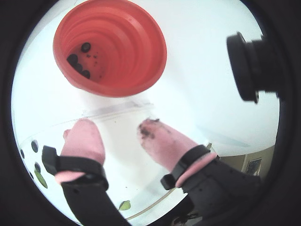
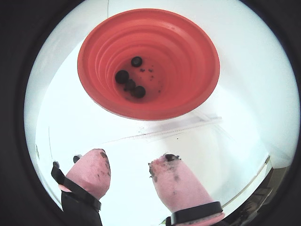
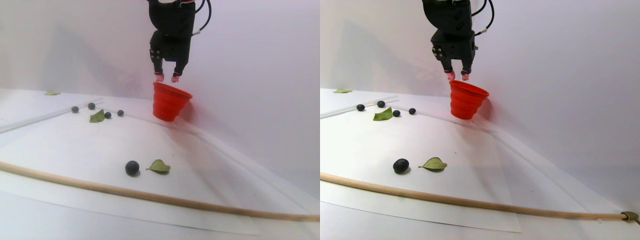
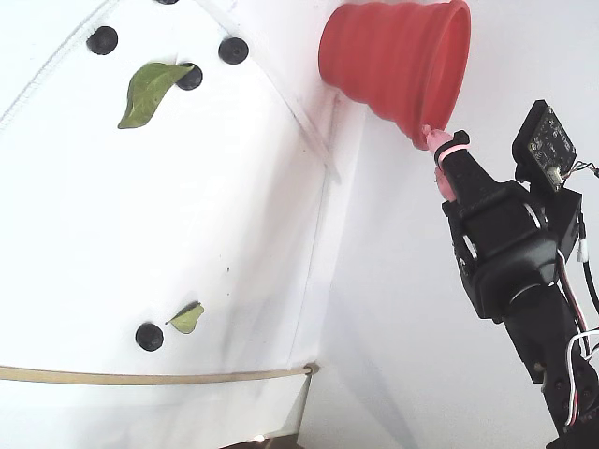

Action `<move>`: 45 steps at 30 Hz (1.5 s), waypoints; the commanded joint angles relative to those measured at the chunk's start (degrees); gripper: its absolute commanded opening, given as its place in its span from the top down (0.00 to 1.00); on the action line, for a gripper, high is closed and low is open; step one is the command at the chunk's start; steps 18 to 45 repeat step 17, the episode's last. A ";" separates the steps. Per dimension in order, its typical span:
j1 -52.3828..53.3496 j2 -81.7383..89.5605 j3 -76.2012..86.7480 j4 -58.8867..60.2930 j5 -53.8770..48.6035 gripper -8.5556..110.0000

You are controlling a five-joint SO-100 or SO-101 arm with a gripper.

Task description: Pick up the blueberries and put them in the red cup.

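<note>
No text, label, brand, number or sign can be read in any view; the small circuit board (image 4: 546, 140) beside the arm in the fixed view carries marks too small to make out.

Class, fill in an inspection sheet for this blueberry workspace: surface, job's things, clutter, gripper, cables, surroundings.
Surface: white sheet on a pale table, edged by a wooden stick.
Job's things: red cup upright, four blueberries in the cup; five blueberries on the sheet: one near the stick, four far back.
Clutter: green leaves, one beside the near berry, one among the far berries, one beyond the sheet.
Gripper: gripper open, empty, above the cup's rim; pink fingertips stained dark.
Cables: black cables at the arm.
Surroundings: plain white wall.
</note>
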State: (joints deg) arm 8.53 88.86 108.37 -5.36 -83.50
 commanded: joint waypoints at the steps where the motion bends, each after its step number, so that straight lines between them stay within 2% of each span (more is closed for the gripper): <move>1: 0.09 8.53 0.44 0.18 0.62 0.79; 17: -0.88 11.78 6.94 2.90 3.43 0.79; 45: -0.88 11.78 6.94 2.90 3.43 0.79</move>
